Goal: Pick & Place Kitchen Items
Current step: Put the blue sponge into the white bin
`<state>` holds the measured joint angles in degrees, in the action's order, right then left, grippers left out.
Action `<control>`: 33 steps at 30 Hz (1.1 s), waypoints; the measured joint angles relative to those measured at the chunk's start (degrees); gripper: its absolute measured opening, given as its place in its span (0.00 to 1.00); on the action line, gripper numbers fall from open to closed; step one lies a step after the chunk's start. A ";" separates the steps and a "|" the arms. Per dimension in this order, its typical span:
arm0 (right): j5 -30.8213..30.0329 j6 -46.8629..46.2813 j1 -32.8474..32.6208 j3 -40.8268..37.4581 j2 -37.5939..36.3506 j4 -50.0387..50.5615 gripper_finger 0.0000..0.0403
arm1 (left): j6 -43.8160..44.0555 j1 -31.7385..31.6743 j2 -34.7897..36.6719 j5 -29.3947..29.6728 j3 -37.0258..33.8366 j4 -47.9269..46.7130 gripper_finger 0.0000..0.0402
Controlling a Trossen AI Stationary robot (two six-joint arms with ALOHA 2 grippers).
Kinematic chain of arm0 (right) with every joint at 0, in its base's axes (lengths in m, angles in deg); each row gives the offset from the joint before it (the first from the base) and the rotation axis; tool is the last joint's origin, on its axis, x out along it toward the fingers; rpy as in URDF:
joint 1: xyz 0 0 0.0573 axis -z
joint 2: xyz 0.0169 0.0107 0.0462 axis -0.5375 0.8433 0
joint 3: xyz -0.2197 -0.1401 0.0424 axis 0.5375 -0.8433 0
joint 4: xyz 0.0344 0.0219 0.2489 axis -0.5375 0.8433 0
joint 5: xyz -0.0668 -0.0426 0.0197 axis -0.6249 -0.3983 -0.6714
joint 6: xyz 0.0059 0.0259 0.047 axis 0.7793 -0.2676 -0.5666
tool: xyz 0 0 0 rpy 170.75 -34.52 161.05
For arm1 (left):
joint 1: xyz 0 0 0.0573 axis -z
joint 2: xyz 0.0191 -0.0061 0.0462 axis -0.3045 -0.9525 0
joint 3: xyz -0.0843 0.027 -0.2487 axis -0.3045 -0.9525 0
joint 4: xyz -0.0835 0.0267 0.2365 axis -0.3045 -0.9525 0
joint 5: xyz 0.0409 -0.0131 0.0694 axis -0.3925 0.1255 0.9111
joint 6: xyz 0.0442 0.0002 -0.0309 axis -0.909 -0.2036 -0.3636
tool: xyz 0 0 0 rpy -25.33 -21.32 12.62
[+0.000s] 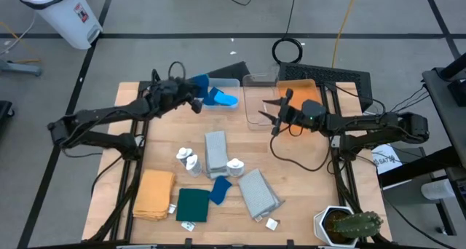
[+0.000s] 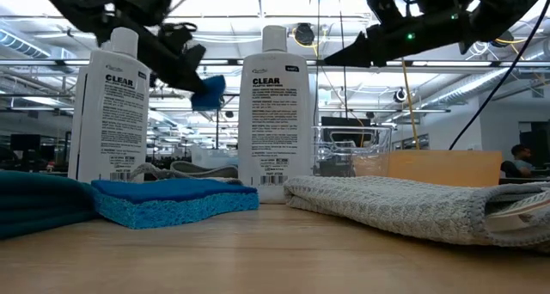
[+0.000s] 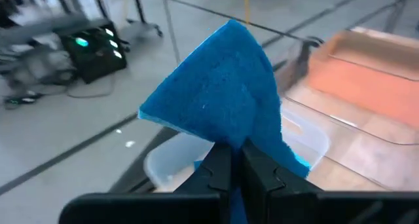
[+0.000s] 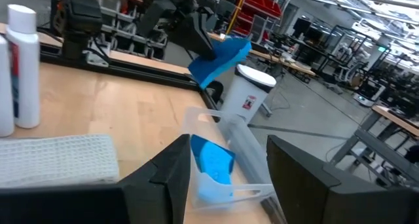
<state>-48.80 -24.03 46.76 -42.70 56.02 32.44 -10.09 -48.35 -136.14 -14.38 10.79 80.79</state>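
My left gripper [image 1: 195,97] is shut on a small blue cloth piece [image 3: 219,96], held in the air just short of the left clear bin [image 1: 231,84], which holds another blue piece [image 1: 227,100]. My right gripper [image 1: 277,112] is open and empty over the right clear bin [image 1: 256,118]. On the table lie two grey folded cloths [image 1: 216,153] [image 1: 258,193], a mustard-yellow cloth [image 1: 154,194], a dark green cloth [image 1: 193,204], a blue piece [image 1: 220,189] and small white bottles [image 1: 188,160] [image 1: 235,166]. My left gripper pinches the blue cloth piece's lower edge [image 3: 243,140] between its two fingers [image 3: 219,165]. The piece stands up beyond the fingertips, lifted clear of the table and above the bin's near rim.
An orange tray [image 1: 300,92] lies just right of the right bin. A potted cactus [image 1: 349,224] stands at the near right corner. Small white tags [image 1: 271,223] lie near the front. A white waste bin [image 1: 62,12] stands on the floor beyond the table.
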 joint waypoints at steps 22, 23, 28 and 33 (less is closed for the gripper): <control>0.00 -1.98 0.16 0.00 0.00 2.91 0.42 | 5.19 -9.16 -25.06 -14.54 13.18 -4.34 0.04; -0.02 -1.98 0.14 0.00 0.00 2.99 0.42 | 5.64 -9.16 -25.06 -14.70 13.20 -4.83 0.04; -0.01 -1.98 0.01 0.00 0.00 3.02 0.42 | 5.95 -9.19 -25.06 -15.30 13.20 -6.73 0.03; -0.02 -1.72 0.01 0.00 0.00 2.66 0.42 | 7.09 -9.16 -25.06 -15.26 13.20 -7.42 0.02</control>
<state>-48.82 -25.74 46.77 -42.70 56.02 35.10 -3.00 -57.52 -161.19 -29.64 23.99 73.37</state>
